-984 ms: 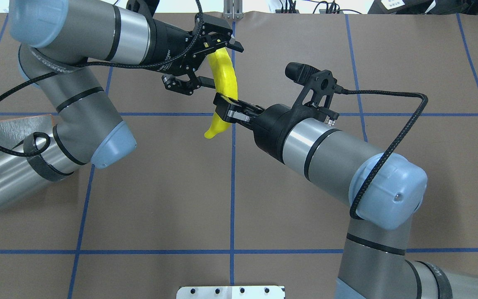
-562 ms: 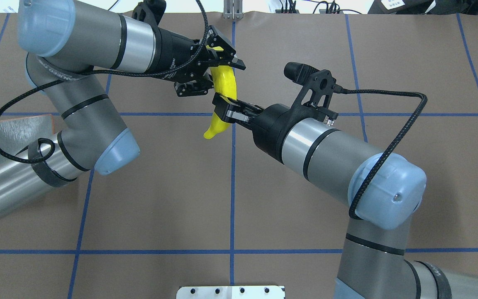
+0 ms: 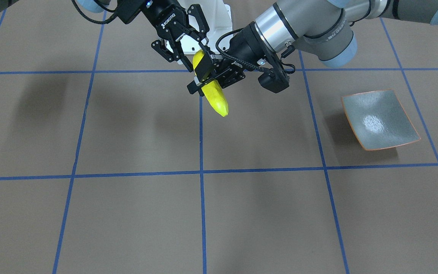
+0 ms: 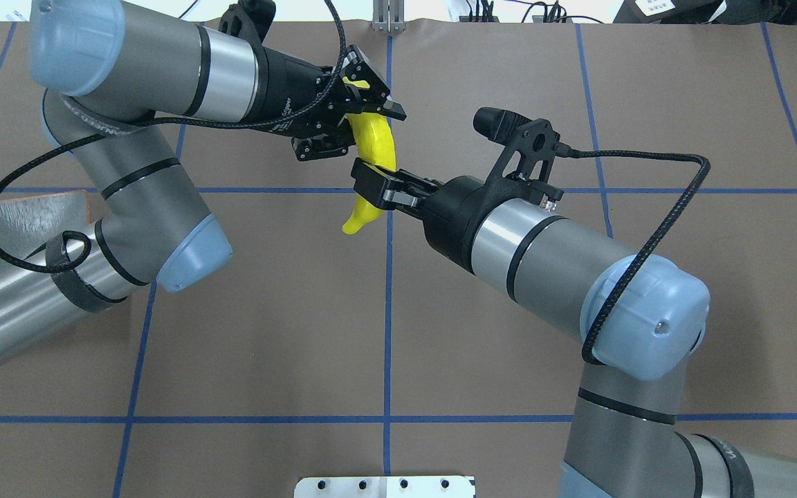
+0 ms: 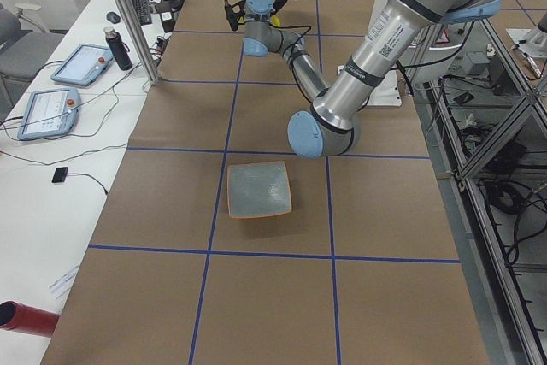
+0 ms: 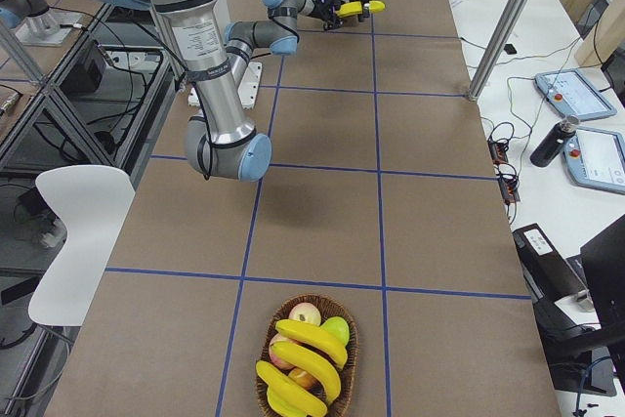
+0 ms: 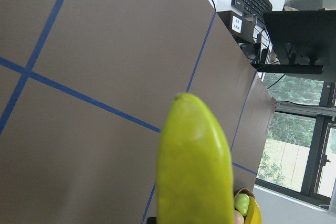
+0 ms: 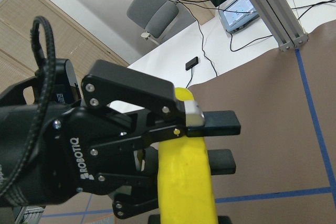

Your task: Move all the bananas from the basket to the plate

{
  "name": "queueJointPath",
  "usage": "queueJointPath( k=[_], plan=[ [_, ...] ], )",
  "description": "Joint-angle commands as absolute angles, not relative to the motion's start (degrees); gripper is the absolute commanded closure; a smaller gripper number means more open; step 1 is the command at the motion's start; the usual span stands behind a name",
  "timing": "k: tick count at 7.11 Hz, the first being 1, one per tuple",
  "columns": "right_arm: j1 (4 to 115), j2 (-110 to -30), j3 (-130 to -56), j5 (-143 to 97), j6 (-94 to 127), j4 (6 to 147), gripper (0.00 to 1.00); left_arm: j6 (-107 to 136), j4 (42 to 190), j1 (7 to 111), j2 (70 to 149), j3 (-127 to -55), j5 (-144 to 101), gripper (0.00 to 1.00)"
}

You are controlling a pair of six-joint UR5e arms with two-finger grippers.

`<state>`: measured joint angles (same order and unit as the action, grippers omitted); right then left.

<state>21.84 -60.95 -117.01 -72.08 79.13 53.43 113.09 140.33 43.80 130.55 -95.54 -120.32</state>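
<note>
Banana (image 4: 379,149) looks light, stiff and kinda slick, with left gripper (image 4: 371,124) pinching it and right gripper (image 4: 373,183) opening to let go, so you'd want your hold mid-body.

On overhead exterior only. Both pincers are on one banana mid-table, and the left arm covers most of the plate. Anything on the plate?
Observer: Nothing. The front-facing view shows the plate bare.
Operator: The source end is outside my frame. How many to go?
Observer: Exterior right shows three bananas lying in the basket.
Operator: A cable crosses the upper grip in my frame. Closed?
Observer: Looks so. In the right wrist view the left pincer has a finger on each side of the banana, pressed against it.
</note>
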Motion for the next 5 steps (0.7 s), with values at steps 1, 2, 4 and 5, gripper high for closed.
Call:
queueJointPath(
  k=[1, 2, 4, 5],
  plan=[
    [22.49, -61.35, -117.07, -74.00, 78.93, 53.70, 0.00, 113.03, 140.36, 43.94, 130.34, -95.54, -120.32, 1.00],
    [23.81, -61.87, -117.33, -75.92, 78.93, 54.05, 0.00, 112.94, 140.36, 44.21, 129.99, -95.54, -120.32, 1.00],
    [29.32, -63.71, -119.09, -84.14, 79.01, 58.53, 0.00, 112.59, 140.01, 45.69, 127.62, -95.54, -120.32, 1.00],
    [33.01, -65.46, -119.18, -89.59, 79.10, 58.54, 0.00, 112.41, 140.27, 47.53, 124.83, -95.71, -120.41, 1.00]
  ],
)
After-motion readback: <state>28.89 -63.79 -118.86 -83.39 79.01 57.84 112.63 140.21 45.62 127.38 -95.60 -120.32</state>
